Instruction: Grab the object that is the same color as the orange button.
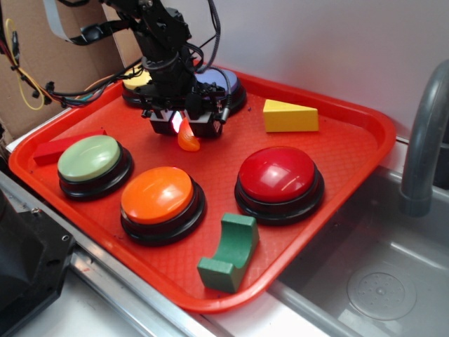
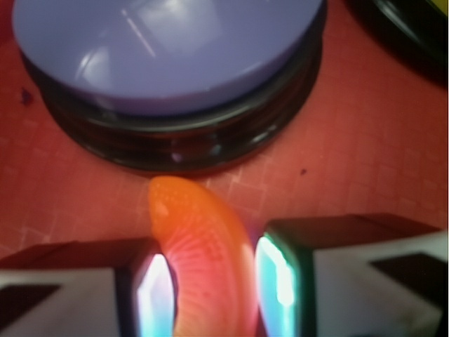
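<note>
1. The tool (image 1: 185,125) stands over the back of the red tray (image 1: 351,168), just in front of the blue button (image 2: 168,56). Its two pads (image 2: 277,281) bracket the orange slice (image 2: 207,260), one on each side.
2. In the wrist view the left pad appears to touch the slice, while the right pad sits at its edge. The tool therefore looks clenched on the slice, or very nearly so.
3. In the exterior view the slice (image 1: 188,138) hangs from the tool with its lower tip pointing at the tray. Whether that tip rests on the tray cannot be told.
4. The slice matches the dome of the orange button (image 1: 157,195), which sits well apart toward the front of the tray.
5. The curved, glossy body is likely to slip or pivot between flat pads. A good grasp squeezes across the thick middle, not the tapering tip.
6. The lift is best made straight up and slowly, clear of the blue button's black base.
</note>
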Controlling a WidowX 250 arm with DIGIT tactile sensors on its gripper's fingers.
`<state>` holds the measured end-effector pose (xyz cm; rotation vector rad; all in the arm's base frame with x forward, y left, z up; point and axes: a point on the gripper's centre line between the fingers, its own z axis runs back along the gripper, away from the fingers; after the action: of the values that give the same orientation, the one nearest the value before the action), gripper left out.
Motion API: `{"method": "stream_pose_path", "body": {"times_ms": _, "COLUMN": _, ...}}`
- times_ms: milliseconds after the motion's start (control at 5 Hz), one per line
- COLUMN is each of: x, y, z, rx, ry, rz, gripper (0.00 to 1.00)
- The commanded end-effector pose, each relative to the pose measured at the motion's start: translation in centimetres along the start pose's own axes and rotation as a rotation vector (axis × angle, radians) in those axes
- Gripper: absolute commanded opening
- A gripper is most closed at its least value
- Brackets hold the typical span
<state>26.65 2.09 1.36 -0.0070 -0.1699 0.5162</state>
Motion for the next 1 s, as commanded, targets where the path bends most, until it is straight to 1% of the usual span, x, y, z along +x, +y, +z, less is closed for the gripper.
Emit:
{"method": "stream_pose_path", "body": {"times_ms": 0, "x": 0.6, "y": 0.1, "z": 1.7, "rx": 0.032, "ry": -0.034, "rz": 0.076, "gripper": 0.0}}
{"method": "stream_pose_path", "body": {"times_ms": 200, "x": 1.1, "y": -0.1, "z": 3.8, "rx": 0.045, "ry": -0.057, "rz": 0.146, "gripper": 0.0}}
{"method": "stream_pose_path", "body": {"times_ms": 400, "x": 1.7, "y": -0.4, "z": 6.7, "rx": 0.045, "ry": -0.068, "rz": 0.223, "gripper": 0.0}}
{"method": "stream_pose_path", "body": {"times_ms": 600, "x": 1.9, "y": -1.1, "z": 9.5, "rx": 0.048, "ry": -0.109, "rz": 0.233, "gripper": 0.0}}
{"method": "stream_pose_path", "body": {"times_ms": 800, "x": 2.2, "y": -1.8, "z": 13.1, "rx": 0.01, "ry": -0.077, "rz": 0.222, "gripper": 0.0}}
